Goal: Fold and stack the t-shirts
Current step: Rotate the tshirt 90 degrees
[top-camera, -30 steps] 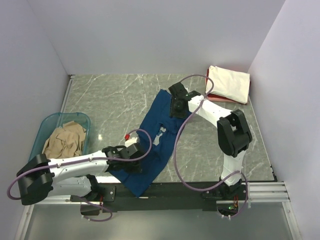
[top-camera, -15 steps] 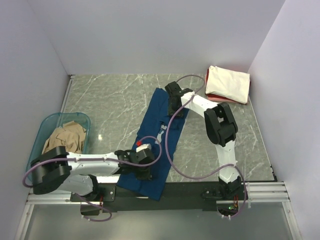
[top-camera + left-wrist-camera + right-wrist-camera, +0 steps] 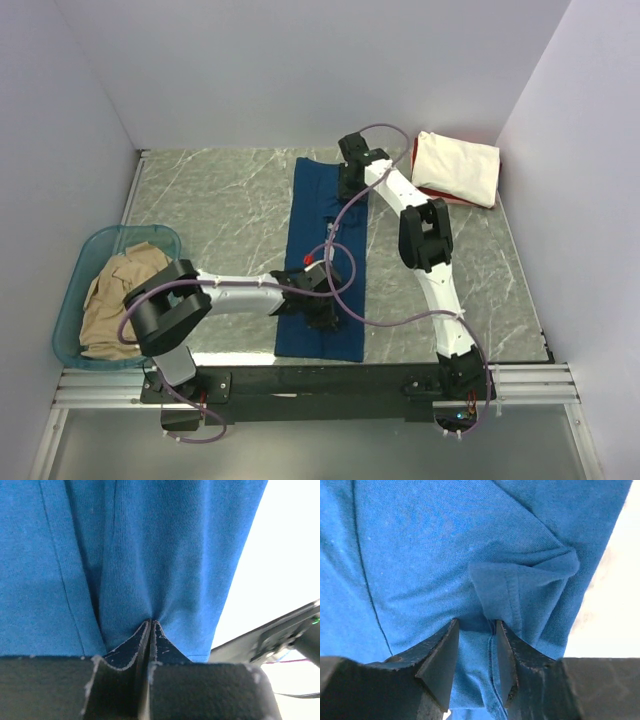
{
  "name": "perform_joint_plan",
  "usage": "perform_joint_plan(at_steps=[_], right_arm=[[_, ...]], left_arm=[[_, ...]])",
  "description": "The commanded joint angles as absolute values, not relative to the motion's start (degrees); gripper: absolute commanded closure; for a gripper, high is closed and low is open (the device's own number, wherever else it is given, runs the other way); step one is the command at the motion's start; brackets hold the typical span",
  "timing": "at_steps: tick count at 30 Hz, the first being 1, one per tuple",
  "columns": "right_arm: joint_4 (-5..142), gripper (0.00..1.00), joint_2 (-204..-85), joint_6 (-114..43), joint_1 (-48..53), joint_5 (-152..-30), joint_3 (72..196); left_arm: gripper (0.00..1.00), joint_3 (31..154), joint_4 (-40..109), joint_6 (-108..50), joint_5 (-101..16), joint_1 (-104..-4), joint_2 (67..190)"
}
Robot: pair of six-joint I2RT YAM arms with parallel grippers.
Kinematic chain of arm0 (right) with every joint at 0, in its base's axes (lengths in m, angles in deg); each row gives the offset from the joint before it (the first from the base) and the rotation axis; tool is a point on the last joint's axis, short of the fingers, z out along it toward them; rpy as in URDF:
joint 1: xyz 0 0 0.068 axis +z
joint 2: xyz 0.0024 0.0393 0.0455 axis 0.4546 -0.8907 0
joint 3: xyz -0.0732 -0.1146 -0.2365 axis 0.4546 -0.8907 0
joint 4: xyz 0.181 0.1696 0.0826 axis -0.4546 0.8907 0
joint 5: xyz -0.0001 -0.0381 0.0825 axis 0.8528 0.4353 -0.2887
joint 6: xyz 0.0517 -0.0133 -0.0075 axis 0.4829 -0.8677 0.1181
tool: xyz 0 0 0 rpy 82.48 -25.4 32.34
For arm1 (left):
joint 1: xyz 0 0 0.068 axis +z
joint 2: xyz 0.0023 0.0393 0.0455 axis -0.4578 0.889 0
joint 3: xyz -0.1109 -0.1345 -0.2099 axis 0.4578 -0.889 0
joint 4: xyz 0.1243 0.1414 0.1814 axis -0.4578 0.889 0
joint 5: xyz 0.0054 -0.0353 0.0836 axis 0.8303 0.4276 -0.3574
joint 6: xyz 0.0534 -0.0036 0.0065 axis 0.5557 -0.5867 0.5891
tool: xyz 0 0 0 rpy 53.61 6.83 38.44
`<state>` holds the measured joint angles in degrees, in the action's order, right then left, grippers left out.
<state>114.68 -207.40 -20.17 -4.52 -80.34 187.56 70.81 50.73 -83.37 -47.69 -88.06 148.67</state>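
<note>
1. Left fingers (image 3: 127, 650) pinch shut on the blue t-shirt (image 3: 310, 215) near its close end.
2. Right fingers (image 3: 437, 657), part-spread, stand over a fold at its far end.
3. Shirt lies on the table (image 3: 220, 210), long axis running between both hands.

Navy blue cloth t-shirt (image 3: 305, 210): soft, matt, fine ribbed knit.
Grey marble-patterned surface (image 3: 220, 210): smooth, faint sheen.
Translucent teal plastic tub (image 3: 130, 231): glossy, see-through.
Black left hand (image 3: 151, 624): matt, scuffed pads.
</note>
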Motion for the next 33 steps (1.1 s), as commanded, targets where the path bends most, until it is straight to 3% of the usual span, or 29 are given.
perform_joint_plan(at_steps=[1,13,33], right_arm=[[114.91,0.56,-210.92,-22.11,-7.17,-82.11,189.32],[109.36,0.48,-210.39,-24.57,-9.11,-87.13,192.21],[108.83,0.46,-206.88,-27.03,-9.29,-86.16,188.61]], left_arm=[[0.94,73.70,48.10,-82.03,-44.49,-85.96,151.62],[0.94,74.33,46.69,-82.12,-42.63,-85.17,151.98],[0.96,72.91,50.81,-80.37,-44.83,-88.16,148.03]])
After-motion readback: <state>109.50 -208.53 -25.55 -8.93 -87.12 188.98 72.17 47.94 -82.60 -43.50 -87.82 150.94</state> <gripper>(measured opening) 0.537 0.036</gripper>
